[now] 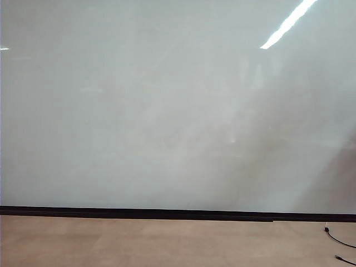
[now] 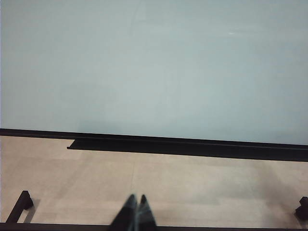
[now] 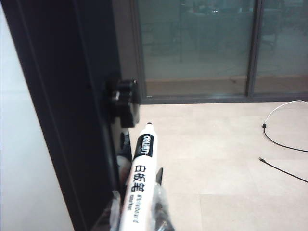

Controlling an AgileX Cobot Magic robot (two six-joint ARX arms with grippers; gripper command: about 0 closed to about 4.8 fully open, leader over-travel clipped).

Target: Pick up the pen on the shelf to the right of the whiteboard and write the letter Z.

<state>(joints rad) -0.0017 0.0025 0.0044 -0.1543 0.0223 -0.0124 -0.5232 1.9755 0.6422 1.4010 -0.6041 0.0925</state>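
**Pen in my right gripper, next to the board's edge**

Pen (image 3: pixel 140 180) is a slim white marker with a black band near the top, dark print running down the barrel and a small dark tip. It sits between the fingers of my right gripper (image 3: pixel 137 211), which is clamped on the lower barrel, so most of the length sticks out past the fingertips (image 3: pixel 160 204). The tip points away from my wrist, toward a glass-fronted wall at the far side of the room.

Just beside the pen is the dark frame (image 3: pixel 72 110) at the side of the whiteboard (image 3: pixel 24 159), with a black knob (image 3: pixel 124 98) on it close to the tip. I can't tell if the barrel touches the frame. On the other side, well apart, a thin cable (image 3: pixel 281 144) lies on the tan floor (image 3: pixel 216 163).

My left gripper (image 2: pixel 133 211) hangs low and level, facing the whiteboard (image 2: pixel 154 67), with its two dark fingers pressed together and nothing between them. A black ledge (image 2: pixel 187 147) runs along the board's lower edge ahead of it.

From the exterior camera, the whiteboard (image 1: pixel 167 105) is blank, and neither of my arms shows up there.
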